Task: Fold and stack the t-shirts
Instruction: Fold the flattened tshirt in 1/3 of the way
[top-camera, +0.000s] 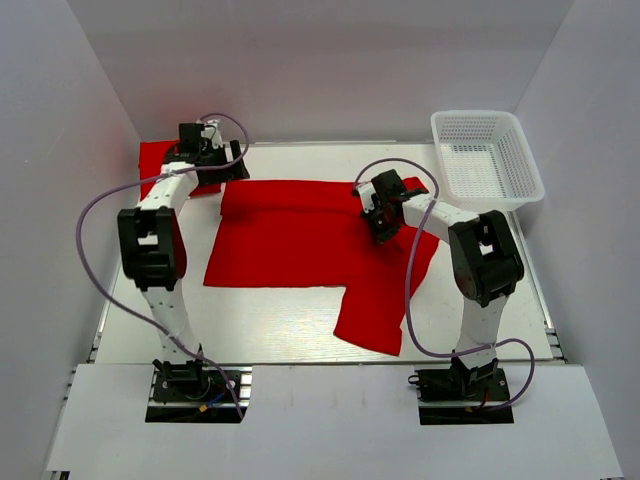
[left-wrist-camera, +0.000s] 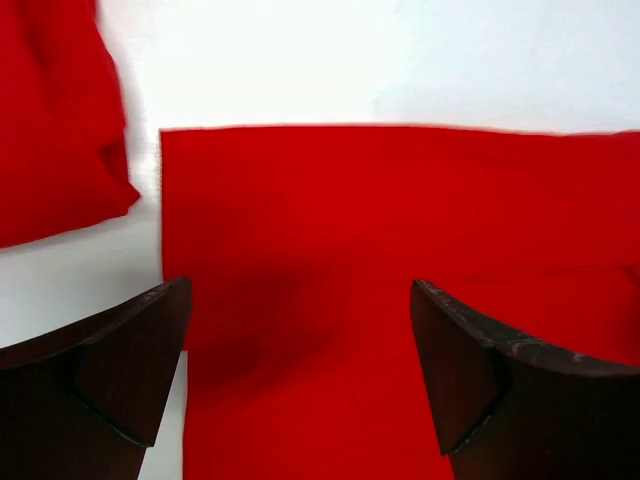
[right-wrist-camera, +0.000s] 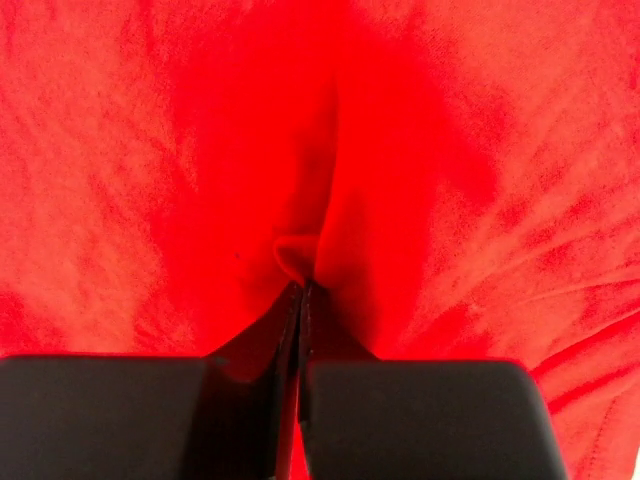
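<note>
Reaching far left with the left gripper (left-wrist-camera: 300, 300), jaws wide apart over the spread t-shirt (top-camera: 290, 245) near its left edge. Bent inward at centre-right with the right gripper (right-wrist-camera: 303, 290), clamped on a raised pinch of that bright red, creased cloth. Two t-shirts counted, with the second t-shirt (top-camera: 155, 158) at the far-left corner. One white mesh basket (top-camera: 478, 114) far right.

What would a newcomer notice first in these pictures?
A big red t-shirt lies spread across the middle of the table, and the right claw is shut on a pinch of it near its right side. The left claw hangs open at the far left by a second red t-shirt. A white basket sits at the far right corner.
</note>
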